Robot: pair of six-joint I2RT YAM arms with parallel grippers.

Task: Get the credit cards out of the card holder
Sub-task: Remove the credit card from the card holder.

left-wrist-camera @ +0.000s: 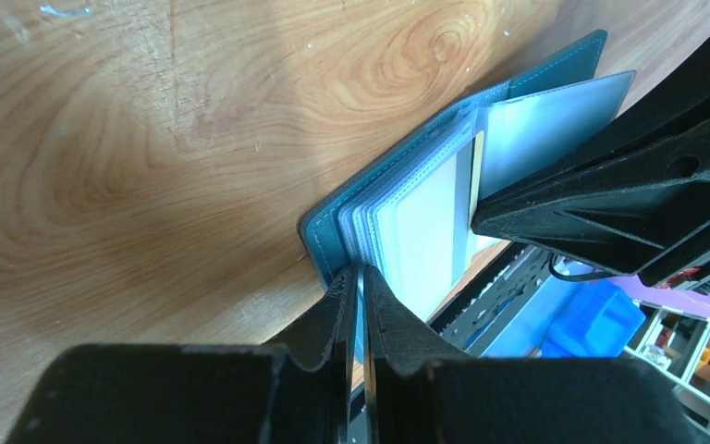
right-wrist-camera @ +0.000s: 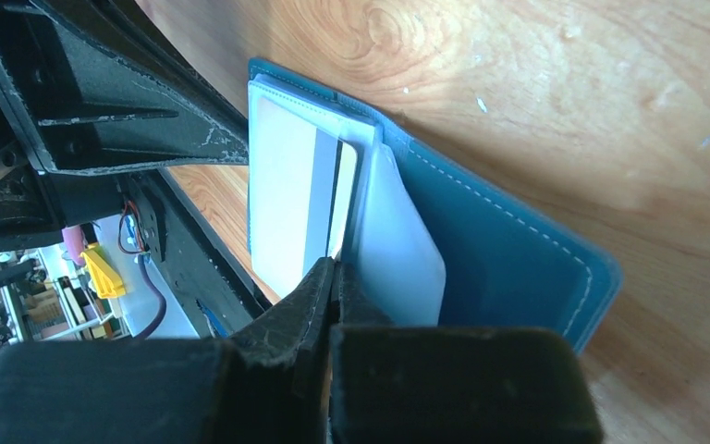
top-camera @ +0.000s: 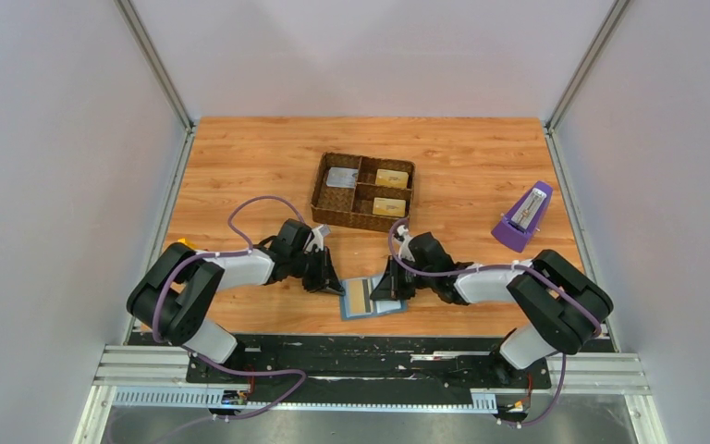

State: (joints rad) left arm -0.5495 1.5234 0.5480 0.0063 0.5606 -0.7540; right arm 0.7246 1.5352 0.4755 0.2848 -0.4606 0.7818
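With the left gripper (left-wrist-camera: pixel 359 277) clamped on the open card holder (left-wrist-camera: pixel 325 236), the right gripper (right-wrist-camera: pixel 335 273) pinches the edge of a credit card (right-wrist-camera: pixel 325 185), which likely needs a straight pull next.

Lab robot cell — white walls (top-camera: pixel 55 166), aluminium frame (top-camera: pixel 158 69), wooden tabletop (top-camera: pixel 240 166).

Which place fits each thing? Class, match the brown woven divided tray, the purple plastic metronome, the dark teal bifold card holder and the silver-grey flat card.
Things:
1. brown woven divided tray
2. purple plastic metronome
3. dark teal bifold card holder
4. silver-grey flat card

Places:
A. right side of the wooden table
B. in the tray's left compartment
C. lying open at the near edge
D. middle, farther back

Pairs: 1-D, 2-A, 3-C, 4-B
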